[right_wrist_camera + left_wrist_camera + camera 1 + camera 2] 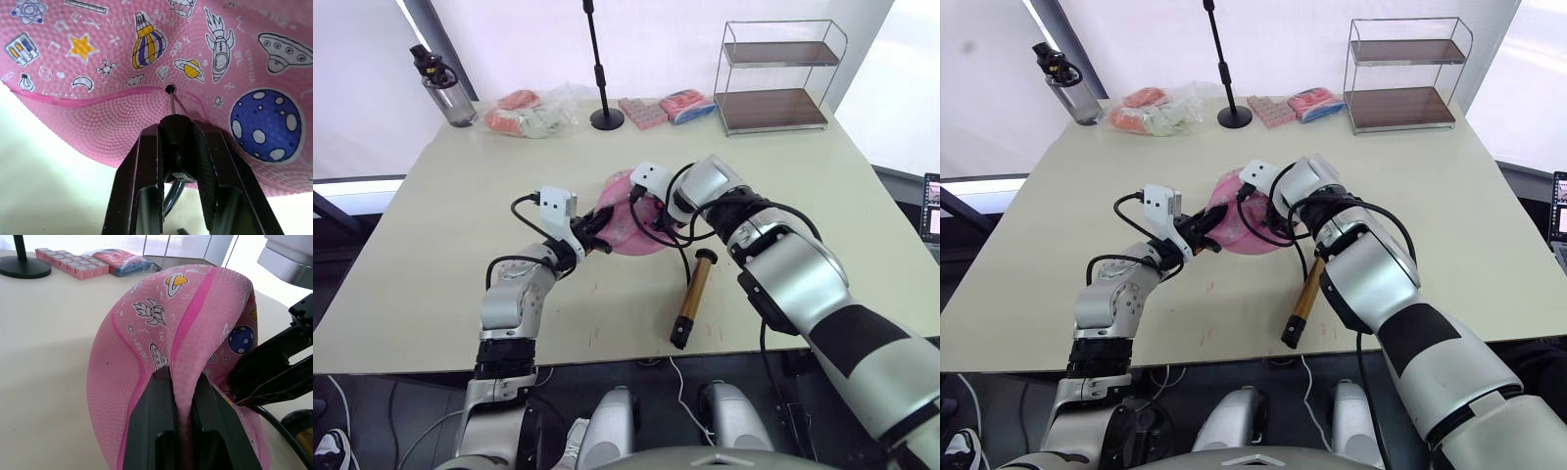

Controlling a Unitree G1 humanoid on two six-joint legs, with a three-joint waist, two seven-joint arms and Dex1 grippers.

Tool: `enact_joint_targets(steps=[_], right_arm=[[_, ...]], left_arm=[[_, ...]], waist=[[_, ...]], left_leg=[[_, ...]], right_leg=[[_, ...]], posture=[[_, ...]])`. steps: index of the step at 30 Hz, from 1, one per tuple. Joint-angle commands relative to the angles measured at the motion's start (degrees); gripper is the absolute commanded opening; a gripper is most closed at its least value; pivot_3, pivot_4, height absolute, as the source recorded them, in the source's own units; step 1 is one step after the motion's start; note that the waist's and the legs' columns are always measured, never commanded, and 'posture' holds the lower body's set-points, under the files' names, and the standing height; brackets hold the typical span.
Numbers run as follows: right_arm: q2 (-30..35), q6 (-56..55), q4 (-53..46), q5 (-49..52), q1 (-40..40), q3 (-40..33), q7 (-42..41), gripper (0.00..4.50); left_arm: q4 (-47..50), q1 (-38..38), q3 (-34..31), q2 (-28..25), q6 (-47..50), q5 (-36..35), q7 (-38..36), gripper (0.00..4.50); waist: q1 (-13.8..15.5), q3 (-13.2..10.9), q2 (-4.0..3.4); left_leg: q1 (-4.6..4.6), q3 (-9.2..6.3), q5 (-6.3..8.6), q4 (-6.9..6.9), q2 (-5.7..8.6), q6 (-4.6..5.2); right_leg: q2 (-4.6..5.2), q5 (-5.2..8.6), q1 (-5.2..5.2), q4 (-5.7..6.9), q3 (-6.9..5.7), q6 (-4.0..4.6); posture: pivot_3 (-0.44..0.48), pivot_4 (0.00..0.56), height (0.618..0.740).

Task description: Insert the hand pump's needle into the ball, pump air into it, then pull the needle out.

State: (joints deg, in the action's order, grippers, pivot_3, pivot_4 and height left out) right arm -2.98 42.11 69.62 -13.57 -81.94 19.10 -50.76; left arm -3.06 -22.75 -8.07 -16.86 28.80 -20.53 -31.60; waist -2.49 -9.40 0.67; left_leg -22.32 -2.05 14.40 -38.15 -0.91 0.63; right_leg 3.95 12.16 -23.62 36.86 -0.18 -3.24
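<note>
The ball [631, 227] lies dented near the middle of the table [431, 225]. The left gripper [182, 396] pinches a fold of the ball between its nearly closed fingers. The right gripper [178, 147] is closed on the needle [171, 101], whose tip meets the ball's valve hole. The hand pump [691, 298] lies just beside the ball.

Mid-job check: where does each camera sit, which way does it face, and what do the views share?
Head stereo pair: looks forward and down over the table; both arms, the ball, the hand pump.
Left wrist: along the left gripper, pinching a fold of the ball.
Right wrist: along the right gripper, holding the needle at the ball's valve hole.
Shared: the ball.
</note>
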Motion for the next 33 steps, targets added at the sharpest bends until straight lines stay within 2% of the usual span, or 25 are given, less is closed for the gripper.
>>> enact_joint_targets(steps=[1, 19, 21, 22, 33], right_arm=[[-0.2, -4.4, -6.0, 0.9, 0.2, -0.4, -0.8, 0.33], [3.9, -1.9, -16.4, -0.1, 6.4, 2.6, -3.1, 0.33], [4.5, -1.5, -17.5, -0.1, 6.9, 2.9, -3.4, 1.33], [4.9, -1.3, -18.2, 0.0, 7.2, 3.0, -3.6, 1.45], [11.9, 1.9, -31.2, 1.5, 11.9, 4.3, -9.3, 1.45]], left_arm=[[-3.3, 1.8, 6.4, 1.9, 3.0, -0.9, -5.0, 0.01], [-5.0, 1.6, 6.1, 1.6, 1.9, -0.1, -5.9, 0.01], [-5.1, 1.7, 6.0, 1.6, 1.7, 0.0, -5.9, 0.0], [-5.2, 1.7, 6.0, 1.7, 1.6, 0.0, -5.8, 0.0], [-6.3, 1.7, 5.4, 1.9, 0.9, 1.0, -6.4, 0.0]], waist=[[0.1, 0.0, -0.02], [0.2, 0.0, -0.05], [0.2, -0.1, -0.08], [0.3, -0.1, -0.13], [1.8, -0.1, -0.19]], left_leg=[[-0.01, 0.0, 0.0, 0.0, 0.01, 0.0], [-0.08, -0.06, 0.0, 0.0, 0.1, 0.0], [-0.08, -0.07, 0.0, 0.0, 0.11, 0.0], [-0.1, -0.06, 0.0, 0.0, 0.12, 0.0], [-0.47, -0.11, 0.01, 0.08, 0.35, -0.02]], right_leg=[[0.01, 0.0, 0.0, 0.0, 0.0, 0.0], [0.05, 0.0, -0.01, -0.01, 0.0, 0.0], [0.06, 0.0, -0.01, -0.01, 0.0, 0.0], [0.07, 0.0, -0.01, -0.01, 0.0, 0.0], [0.25, -0.24, -0.09, -0.34, -0.03, -0.02]], posture=[[0.0, 0.15, 0.731], [0.0, 0.15, 0.731], [0.0, 0.15, 0.731], [0.0, 0.15, 0.731], [0.0, 0.15, 0.731]])
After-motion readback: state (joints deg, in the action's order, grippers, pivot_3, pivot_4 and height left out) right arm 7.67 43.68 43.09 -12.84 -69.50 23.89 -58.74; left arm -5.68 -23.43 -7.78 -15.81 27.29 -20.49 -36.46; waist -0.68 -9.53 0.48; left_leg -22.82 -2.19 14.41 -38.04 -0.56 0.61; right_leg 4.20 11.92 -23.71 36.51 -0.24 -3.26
